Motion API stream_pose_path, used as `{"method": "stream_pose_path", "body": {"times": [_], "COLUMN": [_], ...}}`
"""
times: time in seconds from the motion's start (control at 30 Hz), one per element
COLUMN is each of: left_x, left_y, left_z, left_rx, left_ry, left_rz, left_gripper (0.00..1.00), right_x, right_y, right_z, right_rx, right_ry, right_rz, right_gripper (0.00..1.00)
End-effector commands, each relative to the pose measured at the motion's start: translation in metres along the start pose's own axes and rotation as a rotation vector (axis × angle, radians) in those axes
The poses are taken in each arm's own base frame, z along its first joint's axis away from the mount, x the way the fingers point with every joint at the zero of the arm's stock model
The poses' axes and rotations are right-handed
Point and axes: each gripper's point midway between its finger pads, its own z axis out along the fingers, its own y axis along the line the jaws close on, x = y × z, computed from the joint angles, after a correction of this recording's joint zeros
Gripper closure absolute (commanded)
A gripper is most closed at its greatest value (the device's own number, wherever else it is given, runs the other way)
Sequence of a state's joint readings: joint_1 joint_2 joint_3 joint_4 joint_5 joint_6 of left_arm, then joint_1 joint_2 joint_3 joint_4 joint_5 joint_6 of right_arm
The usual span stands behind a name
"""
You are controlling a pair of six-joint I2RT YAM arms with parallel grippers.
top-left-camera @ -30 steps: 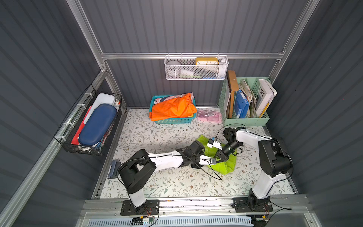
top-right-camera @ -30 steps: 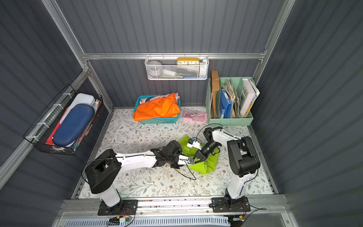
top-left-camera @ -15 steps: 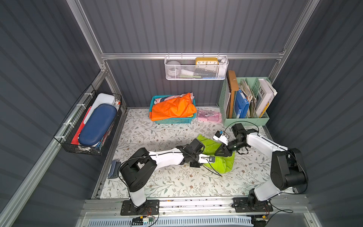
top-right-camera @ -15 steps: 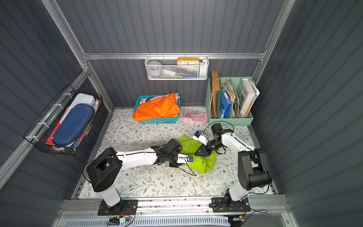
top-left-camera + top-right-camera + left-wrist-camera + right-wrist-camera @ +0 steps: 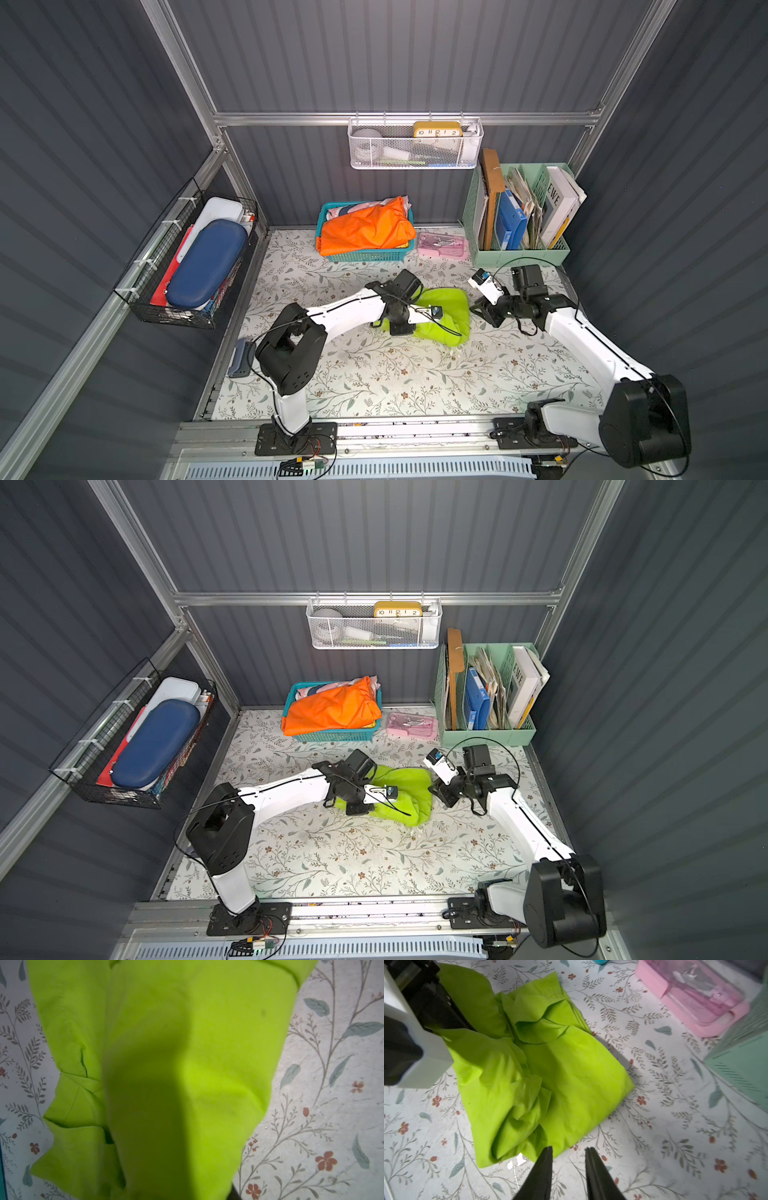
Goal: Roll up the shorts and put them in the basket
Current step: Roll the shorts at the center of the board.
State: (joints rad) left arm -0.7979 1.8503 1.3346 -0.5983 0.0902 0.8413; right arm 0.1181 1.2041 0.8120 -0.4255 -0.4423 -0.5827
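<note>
The lime-green shorts (image 5: 446, 305) (image 5: 405, 785) lie bunched in a loose bundle mid-table. My left gripper (image 5: 402, 329) (image 5: 357, 808) sits at the bundle's left end, shut on a fold of the fabric. In the left wrist view the shorts (image 5: 187, 1064) drape over the jaws and hide the fingers. My right gripper (image 5: 568, 1149) (image 5: 478, 309) hovers just off the bundle's right edge, open, with only the tabletop between its black fingers (image 5: 545, 1167). From the right wrist the shorts (image 5: 560, 1074) appear crumpled, with a thick fold near the fingers.
A teal basket (image 5: 332, 255) holding an orange garment (image 5: 365, 232) stands at the back, with a pink case (image 5: 442, 245) and a green file organizer (image 5: 519, 253) to its right. A black wire basket (image 5: 183, 316) hangs on the left wall. A white scrap (image 5: 517, 1161) lies beside the shorts.
My right gripper has let go of the shorts, opened and drawn back to the right, off the bundle. The left gripper has kept its hold and pulled the shorts toward the back of the table and a little left.
</note>
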Motion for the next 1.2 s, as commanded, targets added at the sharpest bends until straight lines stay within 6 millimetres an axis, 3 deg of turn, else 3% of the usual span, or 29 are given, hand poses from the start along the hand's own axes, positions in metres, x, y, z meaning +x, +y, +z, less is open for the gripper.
{"method": "stream_pose_path", "body": {"times": [0.0, 0.13, 0.23, 0.33, 0.43, 0.63, 0.87, 0.93, 1.17], "left_x": [0.004, -0.002, -0.007, -0.012, -0.019, -0.023, -0.015, -0.011, 0.0], "left_y": [-0.015, -0.021, -0.03, -0.035, -0.036, -0.041, -0.042, -0.042, -0.041], "left_z": [-0.007, -0.007, -0.007, -0.009, -0.007, 0.015, 0.044, 0.052, 0.07], "left_rx": [0.123, 0.222, 0.306, 0.387, 0.478, 0.602, 0.662, 0.673, 0.689], "left_ry": [0.059, 0.066, 0.053, 0.031, 0.018, 0.005, 0.031, 0.041, 0.068], "left_rz": [-0.089, -0.163, -0.209, -0.264, -0.336, -0.422, -0.475, -0.493, -0.523], "left_gripper": [0.83, 0.82, 0.8, 0.79, 0.78, 0.77, 0.76, 0.76, 0.76], "right_x": [-0.009, -0.019, -0.024, -0.026, -0.022, -0.007, 0.026, 0.032, 0.025], "right_y": [-0.008, 0.021, 0.039, 0.055, 0.067, 0.105, 0.13, 0.128, 0.122], "right_z": [-0.015, -0.033, -0.047, -0.062, -0.075, -0.088, -0.06, -0.048, -0.008], "right_rx": [0.094, 0.013, -0.003, 0.004, 0.043, -0.009, -0.056, -0.032, 0.063], "right_ry": [-0.061, -0.162, -0.242, -0.287, -0.292, -0.267, -0.13, -0.07, -0.01], "right_rz": [-0.035, -0.159, -0.228, -0.306, -0.407, -0.572, -0.764, -0.819, -1.016], "right_gripper": [0.67, 0.61, 0.49, 0.46, 0.45, 0.39, 0.35, 0.32, 0.29]}}
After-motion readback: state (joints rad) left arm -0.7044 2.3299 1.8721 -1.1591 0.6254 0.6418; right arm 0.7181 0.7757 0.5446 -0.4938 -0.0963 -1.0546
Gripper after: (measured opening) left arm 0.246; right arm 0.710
